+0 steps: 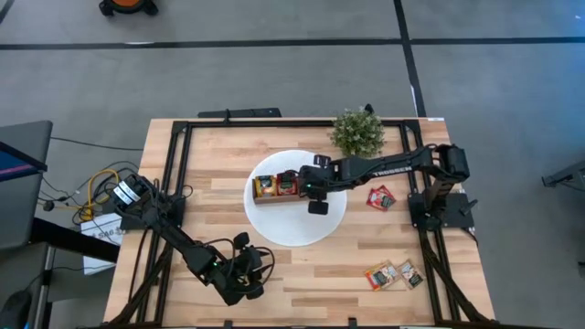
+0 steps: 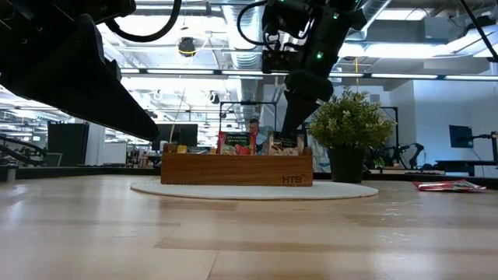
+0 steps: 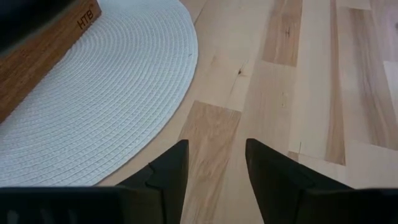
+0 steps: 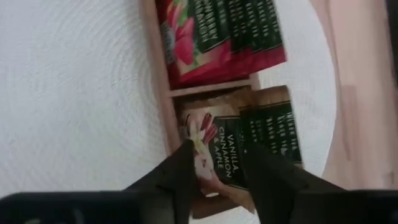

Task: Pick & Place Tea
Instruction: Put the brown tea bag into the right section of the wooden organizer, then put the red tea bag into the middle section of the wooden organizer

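A narrow wooden box (image 1: 279, 187) stands on the white disc (image 1: 297, 224), with tea sachets upright in its compartments: yellow (image 1: 265, 186), red (image 4: 217, 37) and beige (image 4: 270, 130). My right gripper (image 4: 221, 171) hangs over the box's right-hand compartment, pointing steeply down, fingers apart. A beige tea sachet (image 4: 225, 155) shows between them, standing in that compartment. My left gripper (image 3: 216, 162) waits open and empty over bare wood near the table's front edge (image 1: 247, 274), beside the disc. My right gripper comes at the beige sachet from above, with a finger on either side of it. One fingertip (image 4: 186, 165) overlaps the sachet's edge (image 4: 200, 149). I cannot tell whether it touches the sachet.
A green plant (image 1: 358, 132) stands just behind the disc at the far edge. One red sachet (image 1: 380, 196) lies on the table right of the disc, and more beige and orange ones (image 1: 395, 274) lie near the front right corner. A black frame runs along the table's edges.
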Robot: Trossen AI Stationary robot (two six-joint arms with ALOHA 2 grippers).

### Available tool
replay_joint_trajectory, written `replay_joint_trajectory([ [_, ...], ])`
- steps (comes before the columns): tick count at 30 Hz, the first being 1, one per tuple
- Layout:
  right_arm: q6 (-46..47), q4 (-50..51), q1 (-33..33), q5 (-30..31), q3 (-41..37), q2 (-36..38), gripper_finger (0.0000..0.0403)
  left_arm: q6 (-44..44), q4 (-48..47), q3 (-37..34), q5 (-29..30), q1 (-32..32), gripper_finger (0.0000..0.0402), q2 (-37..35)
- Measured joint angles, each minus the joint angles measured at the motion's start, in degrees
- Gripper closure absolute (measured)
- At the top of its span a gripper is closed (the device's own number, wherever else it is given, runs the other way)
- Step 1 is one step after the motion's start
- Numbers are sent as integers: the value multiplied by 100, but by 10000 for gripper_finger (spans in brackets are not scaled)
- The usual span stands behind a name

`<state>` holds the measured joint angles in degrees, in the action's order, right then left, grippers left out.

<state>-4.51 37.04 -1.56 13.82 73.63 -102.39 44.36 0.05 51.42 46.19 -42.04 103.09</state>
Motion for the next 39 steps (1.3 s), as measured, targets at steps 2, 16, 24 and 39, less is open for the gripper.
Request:
replay_joint_trajectory([
  [2, 2, 34, 7, -18, 0, -2, 301, 0, 2, 0, 0, 0, 248, 0],
  [16, 325, 58, 91, 224, 21, -3, 302, 7, 2, 0, 2, 0, 248, 0],
  [24, 346, 292, 476, 474, 240, 517, 241, 11, 2, 0, 3, 1, 248, 0],
  [39, 3881, 1779, 2725, 261, -1803, 2723, 281, 31, 110, -2, 6, 2, 248, 0],
])
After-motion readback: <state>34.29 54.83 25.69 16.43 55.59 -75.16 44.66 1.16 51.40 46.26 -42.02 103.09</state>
